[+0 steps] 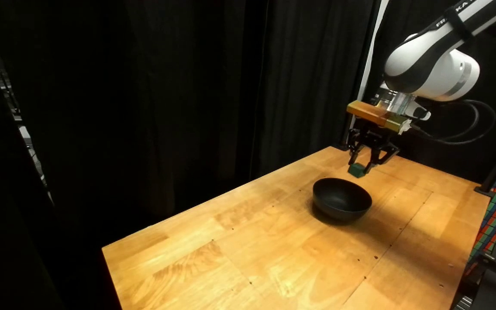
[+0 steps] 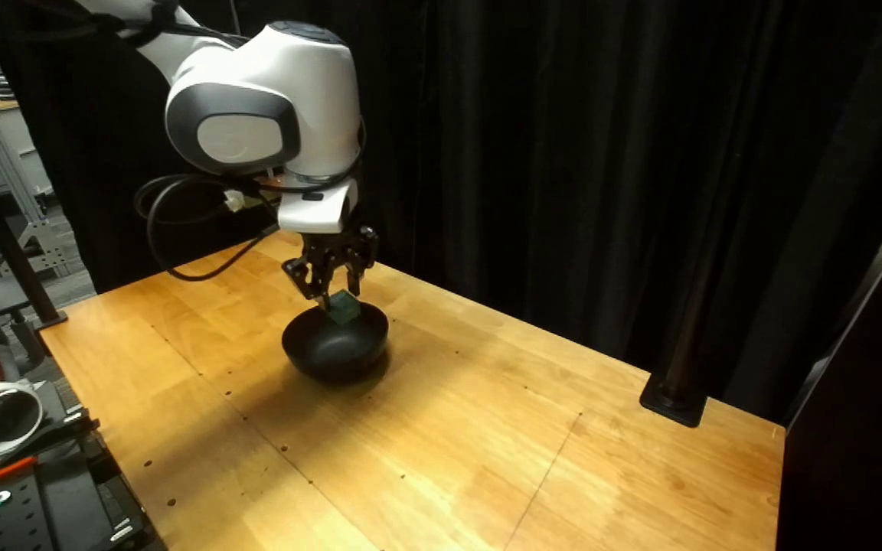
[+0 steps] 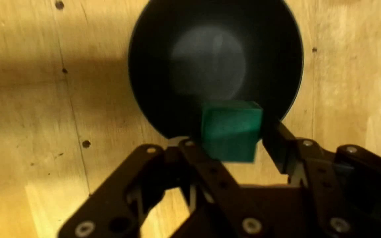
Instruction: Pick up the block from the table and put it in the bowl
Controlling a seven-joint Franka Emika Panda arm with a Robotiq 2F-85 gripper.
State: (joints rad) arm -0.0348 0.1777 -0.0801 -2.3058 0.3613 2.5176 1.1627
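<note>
The green block (image 1: 357, 170) is held in the air between the fingers of my gripper (image 1: 360, 166). It also shows in an exterior view (image 2: 344, 308) and in the wrist view (image 3: 232, 132), where it sits between the two fingers. The black bowl (image 1: 342, 202) stands upright on the wooden table (image 1: 274, 249). In the wrist view the bowl (image 3: 207, 66) lies beyond the block, and the block overlaps its near rim. In an exterior view the block shows against the far rim of the bowl (image 2: 334, 352). The bowl's inside shows nothing in it.
A black post base (image 2: 674, 399) stands at the table's edge, and another post base (image 1: 485, 191) stands at a corner. A black curtain (image 1: 187, 107) hangs along the table's long side. A loose cable (image 2: 154, 222) hangs from the arm. A dark cart (image 2: 50, 490) stands beside the table.
</note>
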